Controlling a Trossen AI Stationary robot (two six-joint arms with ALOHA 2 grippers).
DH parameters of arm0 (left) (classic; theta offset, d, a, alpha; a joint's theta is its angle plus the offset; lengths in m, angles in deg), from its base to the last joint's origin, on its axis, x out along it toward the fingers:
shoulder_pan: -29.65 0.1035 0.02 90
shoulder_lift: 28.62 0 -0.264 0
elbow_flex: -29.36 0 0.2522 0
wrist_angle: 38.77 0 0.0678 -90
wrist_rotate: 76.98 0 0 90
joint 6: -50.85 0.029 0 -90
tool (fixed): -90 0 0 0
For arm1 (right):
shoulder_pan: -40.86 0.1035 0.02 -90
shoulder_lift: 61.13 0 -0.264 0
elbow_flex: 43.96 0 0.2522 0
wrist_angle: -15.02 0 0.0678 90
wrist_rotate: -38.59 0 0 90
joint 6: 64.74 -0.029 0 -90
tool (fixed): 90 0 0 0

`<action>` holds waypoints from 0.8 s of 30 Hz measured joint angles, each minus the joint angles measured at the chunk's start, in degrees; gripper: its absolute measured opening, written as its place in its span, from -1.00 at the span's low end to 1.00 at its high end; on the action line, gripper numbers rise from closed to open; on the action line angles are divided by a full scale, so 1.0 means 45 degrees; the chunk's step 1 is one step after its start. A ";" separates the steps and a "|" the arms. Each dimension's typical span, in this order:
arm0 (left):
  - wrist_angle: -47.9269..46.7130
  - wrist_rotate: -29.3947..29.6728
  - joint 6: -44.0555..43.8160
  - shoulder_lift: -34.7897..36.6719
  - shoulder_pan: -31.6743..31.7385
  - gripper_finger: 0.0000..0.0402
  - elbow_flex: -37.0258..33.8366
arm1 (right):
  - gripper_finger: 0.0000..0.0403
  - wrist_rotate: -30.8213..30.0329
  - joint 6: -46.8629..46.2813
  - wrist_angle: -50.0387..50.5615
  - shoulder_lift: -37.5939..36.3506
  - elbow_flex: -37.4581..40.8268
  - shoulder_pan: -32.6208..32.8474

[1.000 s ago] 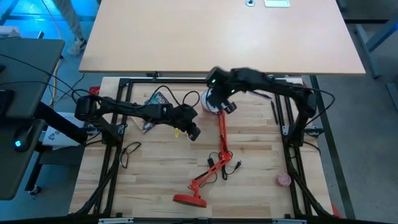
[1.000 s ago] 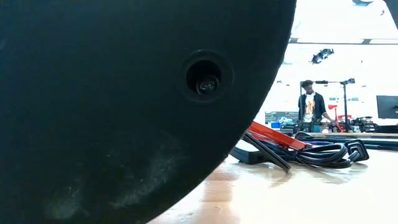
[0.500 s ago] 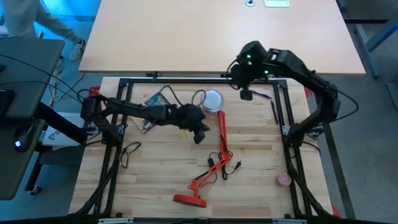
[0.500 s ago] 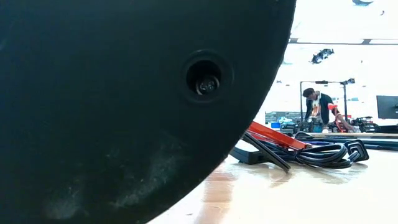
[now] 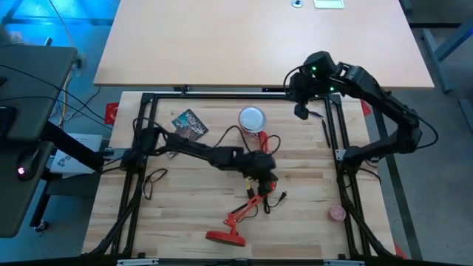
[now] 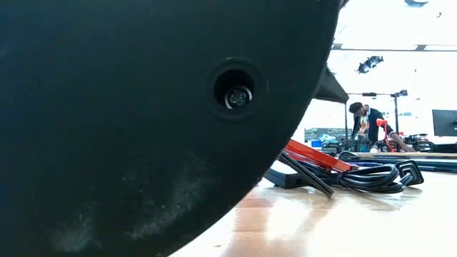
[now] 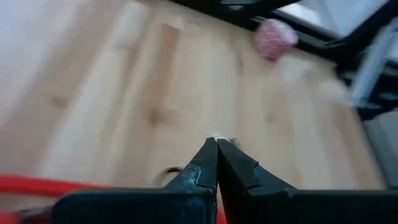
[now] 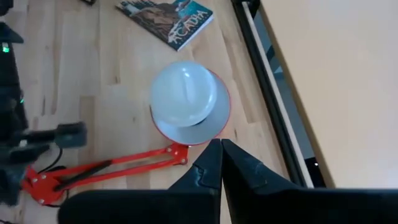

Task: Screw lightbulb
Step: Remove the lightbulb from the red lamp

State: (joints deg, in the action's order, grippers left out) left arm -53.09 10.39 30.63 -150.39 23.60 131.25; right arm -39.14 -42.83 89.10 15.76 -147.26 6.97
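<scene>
Lightbulb (image 8: 184, 94) sat domed in lamp shade (image 8: 219, 121), at nine o'clock of nearer closed right gripper (image 5: 301, 111); closed left gripper (image 5: 262, 185) empty over the surface (image 5: 310, 185)

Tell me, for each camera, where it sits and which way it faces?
High: above, facing down on the table, both arms and the red lamp.
Low: at table height, mostly blocked by a dark body.
Left wrist: over bare wood, left gripper shut.
Right wrist: over the lightbulb in the shade, right gripper shut.
High and right wrist views share the lamp and a magazine.
</scene>
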 joint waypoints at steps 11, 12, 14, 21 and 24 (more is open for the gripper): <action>-0.0912 0.0651 -0.1755 -0.1013 -0.0853 -1.00 0.0797 | -1.00 0.0071 -0.0553 -0.0310 -0.0555 0.0543 -0.0050; -0.0797 0.0714 -0.1804 -0.1119 -0.0795 -1.00 0.0797 | -1.00 0.0116 -0.0673 -0.0330 -0.0565 0.0543 -0.0049; -0.0496 0.0506 -0.1889 -0.1297 -0.0728 -1.00 0.0812 | -1.00 0.0257 -0.0856 -0.0313 -0.0593 0.0543 -0.0044; -0.1057 -0.0020 -0.2217 -0.1693 -0.0856 -1.00 0.0800 | -1.00 0.0276 -0.0867 -0.0327 -0.0768 0.0543 -0.0069; -0.1443 -0.0032 -0.2774 -0.1751 -0.0833 -1.00 0.0786 | -1.00 0.0255 -0.0997 -0.0297 -0.0793 0.0538 -0.0069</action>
State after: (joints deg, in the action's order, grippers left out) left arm -59.59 10.25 18.14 -158.27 19.85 134.79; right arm -37.99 -47.31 87.76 12.19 -144.84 6.66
